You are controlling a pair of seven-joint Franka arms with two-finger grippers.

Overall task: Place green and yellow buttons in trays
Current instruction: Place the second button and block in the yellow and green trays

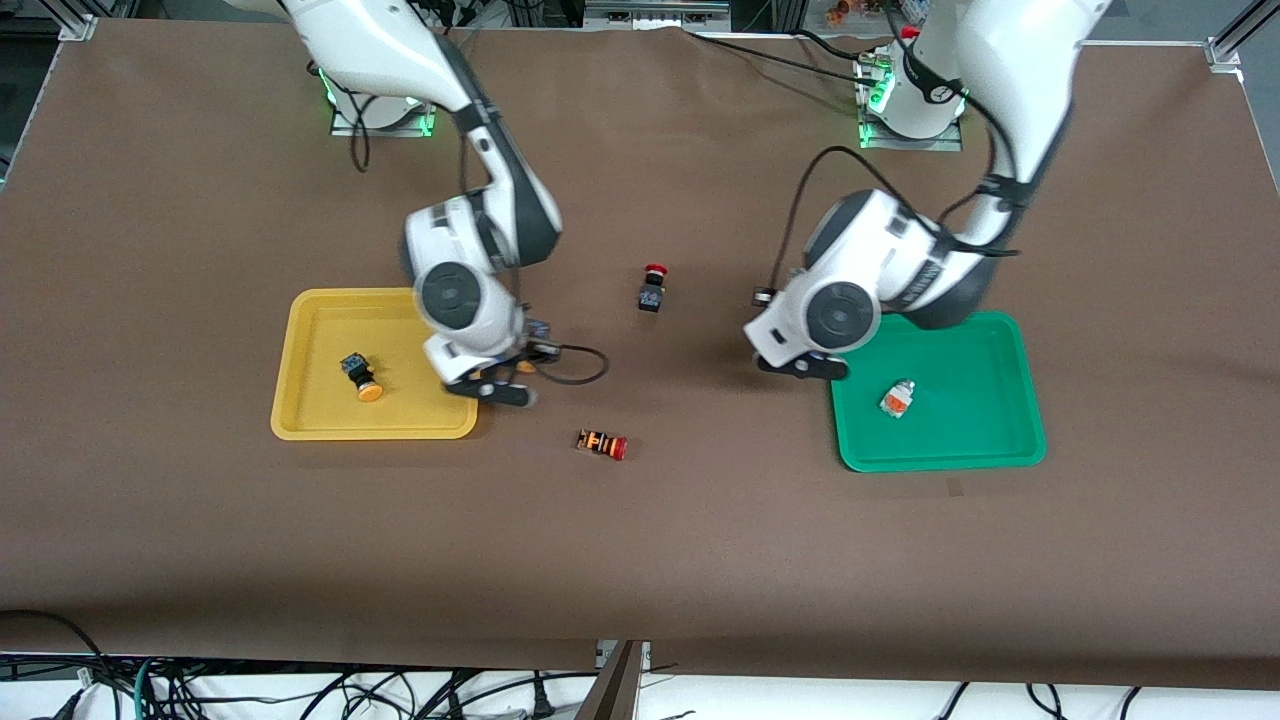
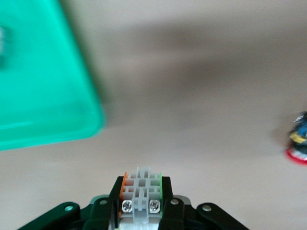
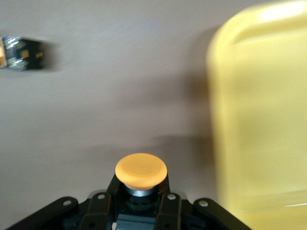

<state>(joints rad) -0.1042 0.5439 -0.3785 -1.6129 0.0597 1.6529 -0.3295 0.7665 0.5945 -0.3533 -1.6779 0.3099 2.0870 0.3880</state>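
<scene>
Both sets of fingers pinch one item each.
Right fingers grip a yellow-capped button beside the yellow tray, lower left; left fingers grip a grey terminal block beside the green tray.

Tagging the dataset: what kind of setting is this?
Likely a robotics lab bench: brown-covered table, aluminium frame posts at its corners, loose cables below its edge.

Bright even light, soft shadows, blurred wrist views

High front overview, two close wrist views
</scene>
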